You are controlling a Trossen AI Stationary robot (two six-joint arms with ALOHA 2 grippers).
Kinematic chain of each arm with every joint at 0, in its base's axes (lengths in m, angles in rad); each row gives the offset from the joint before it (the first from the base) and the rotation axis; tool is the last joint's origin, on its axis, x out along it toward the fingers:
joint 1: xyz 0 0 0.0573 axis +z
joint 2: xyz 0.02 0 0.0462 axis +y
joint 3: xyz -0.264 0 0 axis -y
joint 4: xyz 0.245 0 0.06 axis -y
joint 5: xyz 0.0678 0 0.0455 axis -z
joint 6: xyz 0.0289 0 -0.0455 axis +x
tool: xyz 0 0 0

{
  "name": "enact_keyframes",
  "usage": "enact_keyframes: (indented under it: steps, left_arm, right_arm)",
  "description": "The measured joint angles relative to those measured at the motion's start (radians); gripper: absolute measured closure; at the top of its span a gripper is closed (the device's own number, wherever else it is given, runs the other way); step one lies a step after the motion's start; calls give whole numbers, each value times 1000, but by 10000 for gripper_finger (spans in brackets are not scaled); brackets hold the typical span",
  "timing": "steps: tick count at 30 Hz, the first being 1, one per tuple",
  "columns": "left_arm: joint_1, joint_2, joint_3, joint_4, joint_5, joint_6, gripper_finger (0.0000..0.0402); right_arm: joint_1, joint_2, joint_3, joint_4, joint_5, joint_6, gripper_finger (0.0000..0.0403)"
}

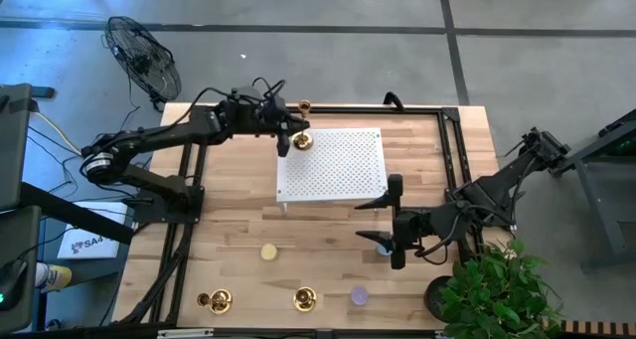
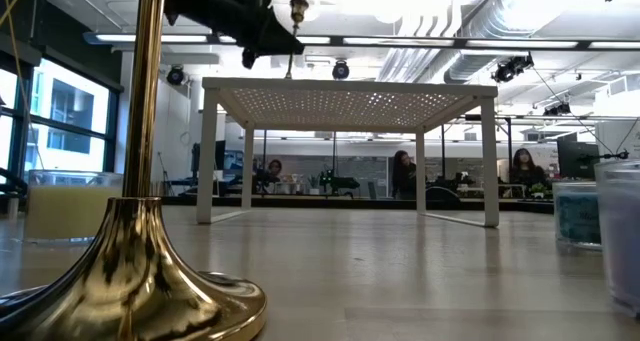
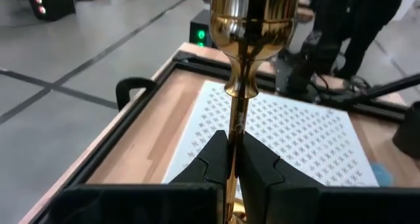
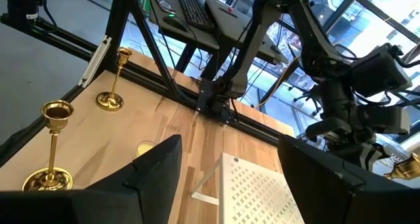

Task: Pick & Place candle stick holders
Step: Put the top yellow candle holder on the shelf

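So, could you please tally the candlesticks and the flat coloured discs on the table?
Candle stick holders: 3, one held, two standing.
Flat discs: 3, yellow, purple, blue.
Total: 6.

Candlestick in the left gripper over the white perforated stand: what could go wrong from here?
1. The left gripper pinches only the thin stem of the held candlestick; it could tilt or slip in the grip.
2. It hangs near a corner of the white perforated stand, so a careless release might tip it off the edge.
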Motion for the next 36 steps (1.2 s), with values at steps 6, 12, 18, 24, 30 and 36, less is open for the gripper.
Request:
enact_keyframes:
  steps: [6,12,18,24,30,36]
  left_arm:
    - [26,0,-41,22,10,-2,392]
    - [24,0,-81,64,-1,-1,392]
    - [25,0,-112,118,-26,-1,392]
    - [25,0,-139,137,-59,-1,392]
    - [24,-2,-156,148,-66,-1,392]
    - [24,-2,-156,139,-63,-2,392]
  right_arm:
    - [0,0,0,-3,0,0,155]
    - [0,0,0,-5,0,0,155]
    - [0,0,0,-6,0,0,155]
    - [0,0,0,-13,0,3,155]
    - [0,0,0,-14,0,3,155]
    - [0,0,0,-14,0,3,155]
